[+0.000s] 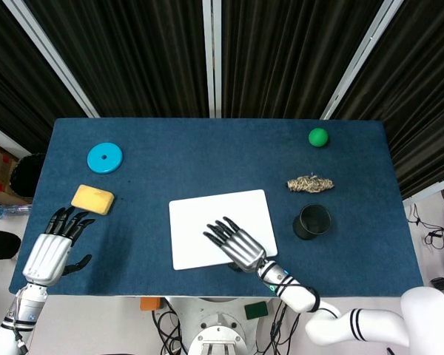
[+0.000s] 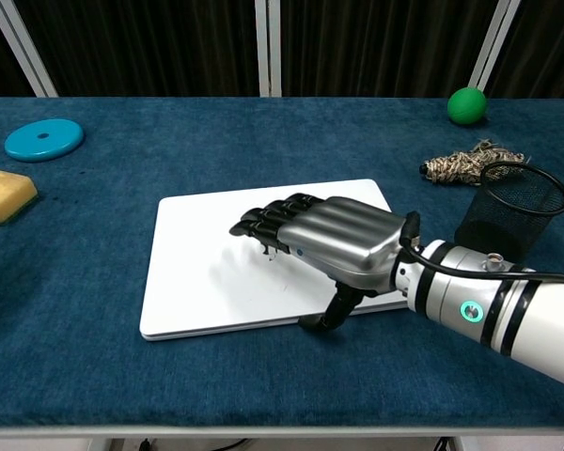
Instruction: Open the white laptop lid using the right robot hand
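Right hand (image 2: 334,246) lies spread, holding nothing, over the laptop (image 2: 207,272); thumb apparently hooks under its near edge, lid shut.

Right hand (image 2: 334,246): palm down, fingers (image 2: 263,225) extended fwd and close together, thumb angled down below the palm, tip at the surface. Silver back faces up; white wrist and forearm run off to lower right, w/ a green indicator ring lit on the wrist. Left hand (image 1: 50,254): seen in head view only, at near-left, fingers apart and pointing fwd, holding nothing; forearm exits bottom-left.
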